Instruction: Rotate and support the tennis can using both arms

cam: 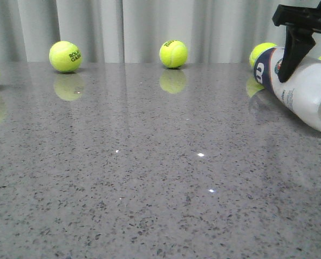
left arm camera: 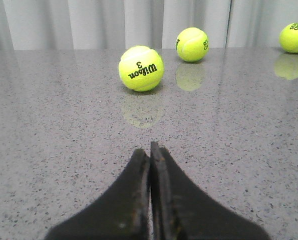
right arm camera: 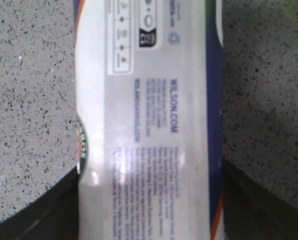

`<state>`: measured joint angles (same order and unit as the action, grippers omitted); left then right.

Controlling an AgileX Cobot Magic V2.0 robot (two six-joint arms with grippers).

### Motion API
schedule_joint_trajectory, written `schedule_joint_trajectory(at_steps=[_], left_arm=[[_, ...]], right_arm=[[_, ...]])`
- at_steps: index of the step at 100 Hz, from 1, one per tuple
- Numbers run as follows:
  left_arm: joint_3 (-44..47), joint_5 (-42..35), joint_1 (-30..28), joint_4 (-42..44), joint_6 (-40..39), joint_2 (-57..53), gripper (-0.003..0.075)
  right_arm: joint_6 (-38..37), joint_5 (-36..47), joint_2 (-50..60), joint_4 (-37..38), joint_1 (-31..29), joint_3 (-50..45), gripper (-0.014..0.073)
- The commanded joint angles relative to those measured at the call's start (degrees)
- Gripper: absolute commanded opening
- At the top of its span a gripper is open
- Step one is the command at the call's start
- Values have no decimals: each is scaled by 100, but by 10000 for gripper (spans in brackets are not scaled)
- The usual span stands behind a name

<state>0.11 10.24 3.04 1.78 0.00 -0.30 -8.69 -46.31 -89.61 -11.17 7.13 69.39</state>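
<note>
The tennis can [cam: 311, 91] lies on its side on the grey table at the far right, its navy-labelled end pointing back and left. My right gripper [cam: 289, 65] comes down from above and straddles it. In the right wrist view the can [right arm camera: 149, 100] fills the gap, and both black fingers of the right gripper [right arm camera: 149, 172] press against its sides. My left gripper [left arm camera: 150, 147] shows only in the left wrist view. It is shut and empty, low over bare table and apart from the can.
Yellow-green tennis balls stand along the back by the curtain [cam: 66, 56] [cam: 173, 54]. One ball [cam: 263, 53] sits just behind the can's end. A Wilson ball [left arm camera: 141, 68] lies ahead of the left gripper, with two more [left arm camera: 192, 44] [left arm camera: 295, 37] beyond it.
</note>
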Motion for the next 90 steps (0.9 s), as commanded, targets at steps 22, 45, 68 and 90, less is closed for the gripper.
schedule_joint_trajectory(at_steps=[22,45,68,90], left_arm=[[242,-420,-4,-43,0,-196,-18],[242,-420,-4,-43,0,-196,-18],[242,-420,-4,-43,0,-196,-18],[242,-420,-4,-43,0,-196,-19]], right_arm=[[2038,-390,194,-74,698,901,321],[4889,-315,-20,-74,1523,1045,321],[7108,-273,-254,-127,1814,1045,321],[7465,-265,-453,-244,1814,1045,321]])
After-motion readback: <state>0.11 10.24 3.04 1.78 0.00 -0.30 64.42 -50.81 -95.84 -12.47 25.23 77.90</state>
